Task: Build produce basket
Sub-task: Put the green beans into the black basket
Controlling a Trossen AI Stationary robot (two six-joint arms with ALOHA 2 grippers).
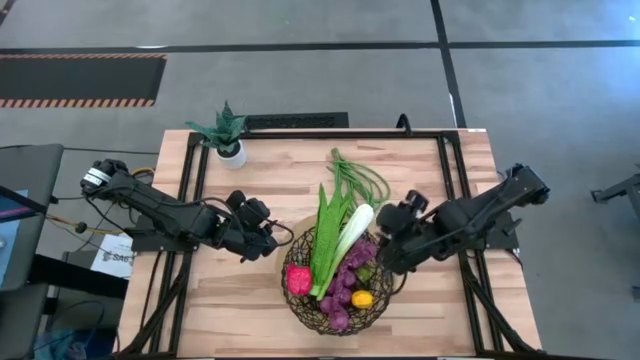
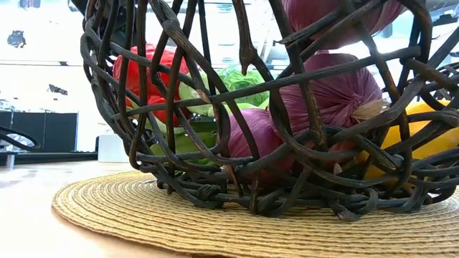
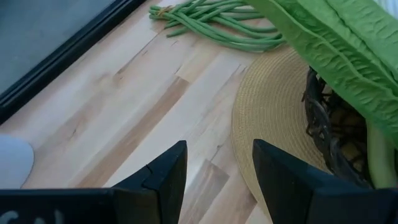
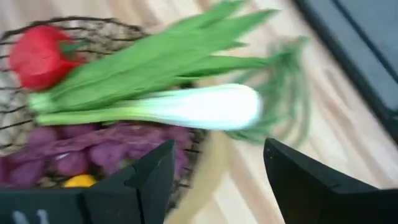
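The dark woven wire basket (image 1: 300,310) sits on a round straw mat (image 2: 215,222) near the table's near edge. In it lie a red pepper (image 1: 298,279), purple onions (image 1: 345,285), a yellow lemon (image 1: 362,298), a lime (image 1: 366,270), a green leafy stalk (image 1: 327,235) and a white-green leek (image 1: 354,228); stalk and leek jut over the far rim. Looped green beans (image 1: 362,178) lie on the table beyond. My left gripper (image 1: 268,243) is open, just left of the basket. My right gripper (image 1: 388,258) is open at the basket's right rim, touching nothing.
A spiky potted plant in a white pot (image 1: 228,138) stands near the table's far left corner. A black frame rail (image 1: 320,133) runs around the tabletop. Bare wood (image 1: 270,185) lies between the plant and the beans.
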